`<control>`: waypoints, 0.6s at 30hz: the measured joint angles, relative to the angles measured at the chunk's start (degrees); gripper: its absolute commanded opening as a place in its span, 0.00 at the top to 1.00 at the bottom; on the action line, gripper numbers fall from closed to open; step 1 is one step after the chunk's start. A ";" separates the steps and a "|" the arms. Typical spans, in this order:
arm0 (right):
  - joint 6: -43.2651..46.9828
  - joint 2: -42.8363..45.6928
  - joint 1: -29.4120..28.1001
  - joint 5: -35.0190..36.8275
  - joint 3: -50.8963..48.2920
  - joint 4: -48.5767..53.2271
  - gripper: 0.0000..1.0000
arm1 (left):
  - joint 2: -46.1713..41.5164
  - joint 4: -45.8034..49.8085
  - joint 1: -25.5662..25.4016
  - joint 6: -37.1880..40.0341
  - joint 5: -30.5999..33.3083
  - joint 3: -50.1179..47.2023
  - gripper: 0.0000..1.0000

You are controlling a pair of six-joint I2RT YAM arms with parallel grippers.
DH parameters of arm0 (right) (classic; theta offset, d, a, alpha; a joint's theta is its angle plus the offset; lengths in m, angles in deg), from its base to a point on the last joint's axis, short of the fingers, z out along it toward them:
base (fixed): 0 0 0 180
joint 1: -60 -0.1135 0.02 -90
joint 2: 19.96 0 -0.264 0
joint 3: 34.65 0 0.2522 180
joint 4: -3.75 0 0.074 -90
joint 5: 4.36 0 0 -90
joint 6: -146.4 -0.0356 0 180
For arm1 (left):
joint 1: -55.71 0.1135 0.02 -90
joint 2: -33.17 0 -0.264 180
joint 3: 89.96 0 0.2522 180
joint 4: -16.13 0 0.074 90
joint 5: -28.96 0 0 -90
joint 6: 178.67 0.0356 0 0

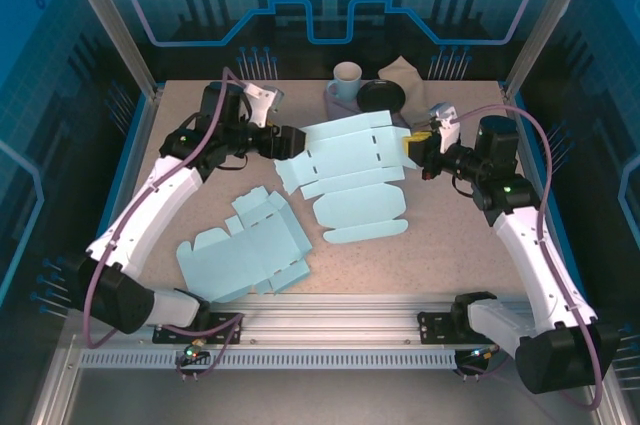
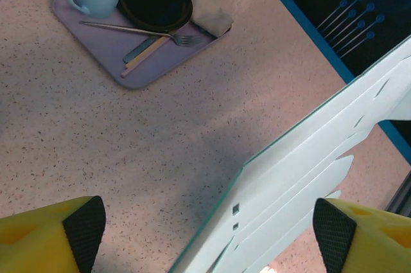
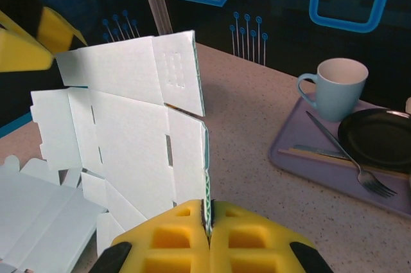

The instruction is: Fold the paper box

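A light blue flat box blank point(image 1: 345, 150) is held raised on edge above the middle of the table. My right gripper point(image 1: 412, 145) is shut on its right edge; in the right wrist view the yellow gripper point(image 3: 209, 225) pinches the cardboard edge and the white blank point(image 3: 135, 132) stands upright ahead. My left gripper point(image 1: 290, 142) is at the blank's left end, open. In the left wrist view the gripper point(image 2: 209, 234) is spread wide and the blank point(image 2: 308, 176) slants between the pads, touching neither.
One more flat blank lies on the table, at front left point(image 1: 245, 245). A purple tray point(image 2: 160, 61) at the back holds a cup point(image 1: 346, 78), a black plate point(image 1: 381, 96), a fork point(image 2: 148, 30) and a napkin point(image 1: 402, 69).
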 measured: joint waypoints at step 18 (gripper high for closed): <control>2.29 0.02 0.11 -3.17 -0.13 -1.75 0.68 | -0.94 -2.32 -0.02 1.81 -11.45 -4.35 1.00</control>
